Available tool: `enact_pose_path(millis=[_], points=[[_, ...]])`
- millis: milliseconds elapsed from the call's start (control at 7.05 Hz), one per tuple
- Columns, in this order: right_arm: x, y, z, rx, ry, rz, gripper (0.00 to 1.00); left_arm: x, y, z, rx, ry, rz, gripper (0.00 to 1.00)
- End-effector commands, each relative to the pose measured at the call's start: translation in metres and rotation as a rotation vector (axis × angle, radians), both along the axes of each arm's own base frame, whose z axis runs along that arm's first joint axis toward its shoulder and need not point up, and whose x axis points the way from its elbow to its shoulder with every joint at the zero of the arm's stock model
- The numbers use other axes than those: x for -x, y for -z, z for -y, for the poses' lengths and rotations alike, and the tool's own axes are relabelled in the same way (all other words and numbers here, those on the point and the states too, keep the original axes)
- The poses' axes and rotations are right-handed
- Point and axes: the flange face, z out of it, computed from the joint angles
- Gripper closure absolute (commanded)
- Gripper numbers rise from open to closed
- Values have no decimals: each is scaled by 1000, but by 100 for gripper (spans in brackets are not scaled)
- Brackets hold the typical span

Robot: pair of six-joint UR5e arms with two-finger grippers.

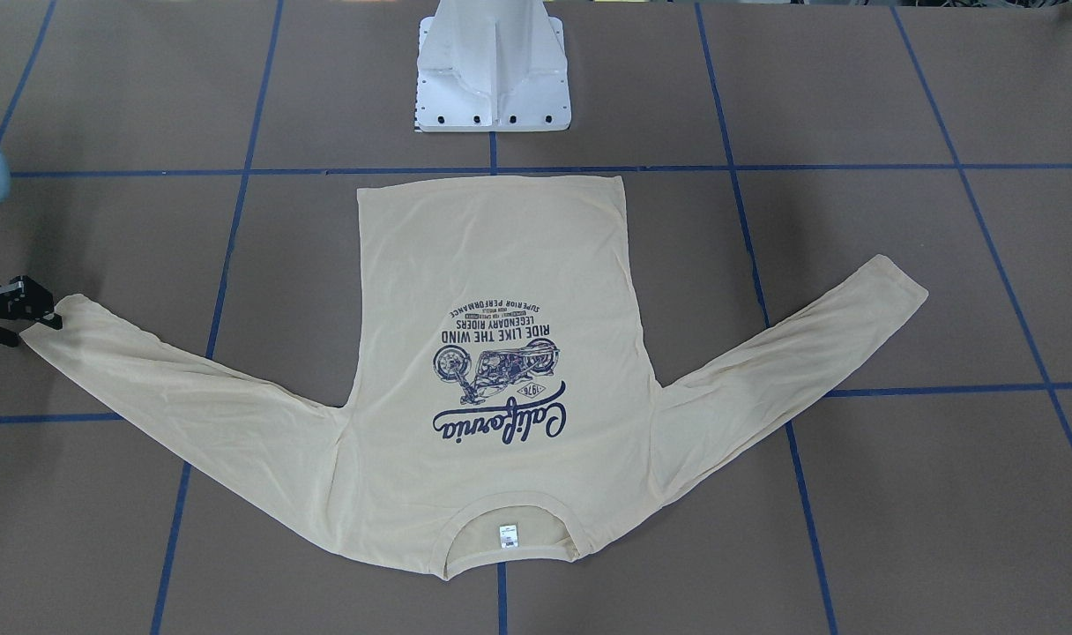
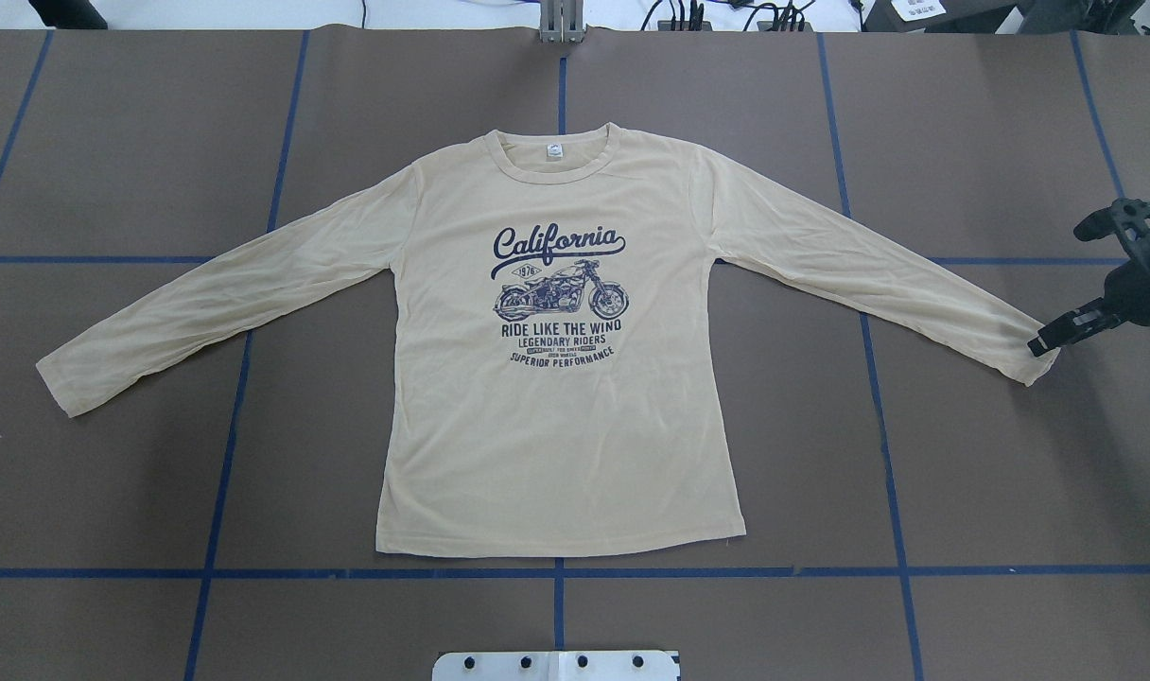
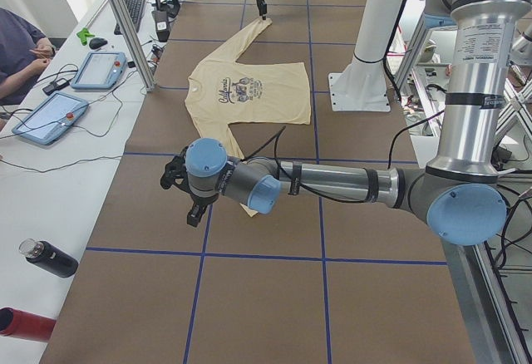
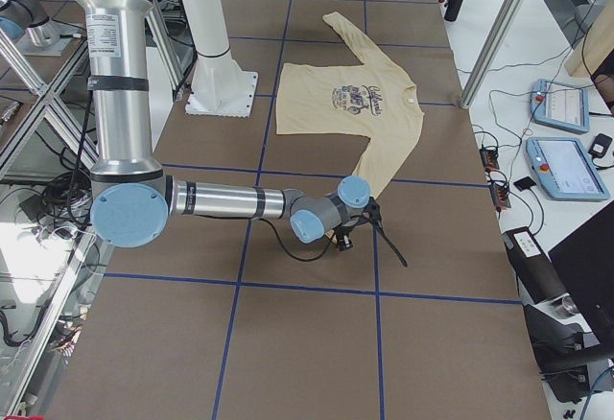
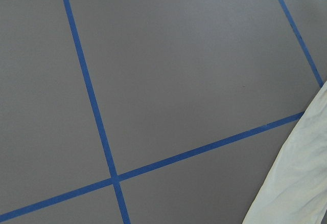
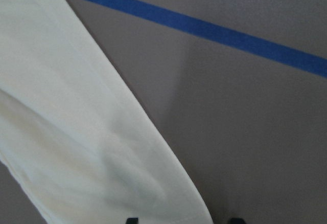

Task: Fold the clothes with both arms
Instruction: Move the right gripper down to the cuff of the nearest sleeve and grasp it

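Observation:
The cream-yellow shirt (image 2: 556, 426) lies flat and print-up on the brown table, both sleeves spread out to the sides. My right gripper (image 2: 1043, 342) is low at the right sleeve's cuff (image 2: 1029, 355). In the right wrist view its two fingertips (image 6: 132, 220) stand apart, with the cuff's corner (image 6: 168, 198) between them, so it is open. My left arm shows mainly in the exterior left view. There its gripper (image 3: 193, 213) hovers just beyond the left cuff (image 3: 250, 209); I cannot tell whether it is open or shut. The left wrist view shows only table and a sleeve edge (image 5: 296, 183).
Blue tape lines (image 2: 556, 572) divide the table into squares. The white pedestal base (image 1: 494, 79) stands just behind the shirt's hem. A side bench holds tablets (image 3: 100, 69), bottles (image 3: 50, 258) and cables, and a seated person (image 3: 21, 52) is at its far end.

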Motion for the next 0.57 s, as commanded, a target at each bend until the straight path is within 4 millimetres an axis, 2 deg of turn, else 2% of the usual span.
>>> enact_pose_path(millis=[0, 142, 425], points=[[0, 2, 0, -3, -1, 2, 89, -1, -3, 0, 6, -1, 0, 0], [1, 6, 1, -7, 1, 10, 100, -1, -4, 0, 7, -1, 0, 0], [1, 11, 1, -16, 3, 18, 100, -1, -4, 1, 10, -1, -1, 0]])
